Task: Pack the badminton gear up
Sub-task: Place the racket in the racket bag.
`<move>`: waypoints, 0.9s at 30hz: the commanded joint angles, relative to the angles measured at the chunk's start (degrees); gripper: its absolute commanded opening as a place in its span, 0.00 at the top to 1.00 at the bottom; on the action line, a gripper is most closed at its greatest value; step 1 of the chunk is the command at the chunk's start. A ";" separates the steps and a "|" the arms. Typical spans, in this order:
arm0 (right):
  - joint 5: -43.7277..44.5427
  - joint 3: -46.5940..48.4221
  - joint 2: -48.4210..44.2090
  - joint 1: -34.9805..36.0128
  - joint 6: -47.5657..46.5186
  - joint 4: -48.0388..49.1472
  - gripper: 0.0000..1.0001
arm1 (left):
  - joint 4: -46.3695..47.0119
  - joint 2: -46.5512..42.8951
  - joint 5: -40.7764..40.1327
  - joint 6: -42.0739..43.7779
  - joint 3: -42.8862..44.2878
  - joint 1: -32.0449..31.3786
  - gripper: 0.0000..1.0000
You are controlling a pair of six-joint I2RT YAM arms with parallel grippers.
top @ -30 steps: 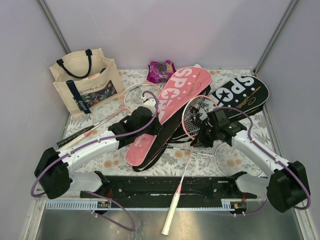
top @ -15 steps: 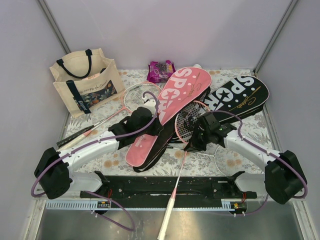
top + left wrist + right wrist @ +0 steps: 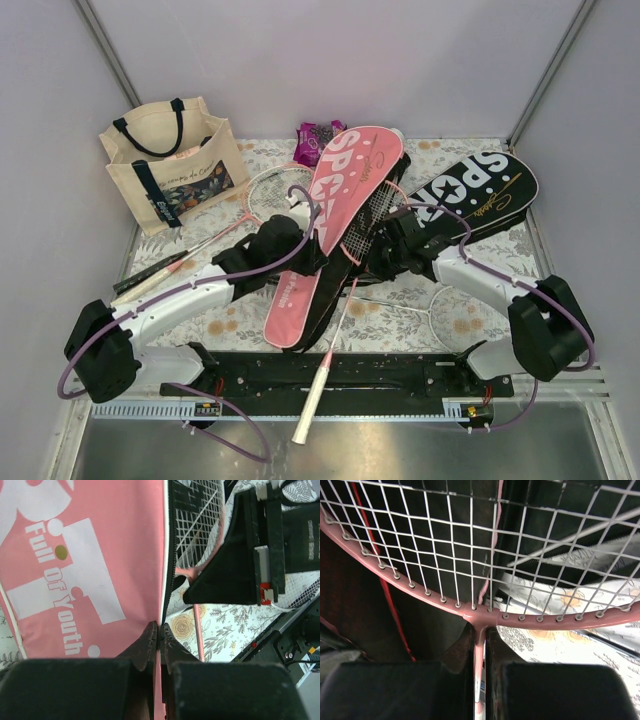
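Pink racket [image 3: 312, 398]: head at mouth of pink cover [image 3: 345, 200], handle toward near edge of table [image 3: 455, 150]. Right claw [image 3: 480, 636] clenched on throat; left claw [image 3: 160, 631] pinching cover's edge.

"Full Of Youth" on pink cover [image 3: 100, 540]

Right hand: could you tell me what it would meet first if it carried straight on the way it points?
Probably the dark inside of the pink cover. The right hand is shut on the racket just below its head, which points into that opening; depth is unclear.
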 commanded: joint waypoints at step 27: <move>4.77 20.12 6.65 4.54 -14.27 -11.68 1.00 | 2.28 2.65 5.91 6.40 -1.36 -1.84 1.00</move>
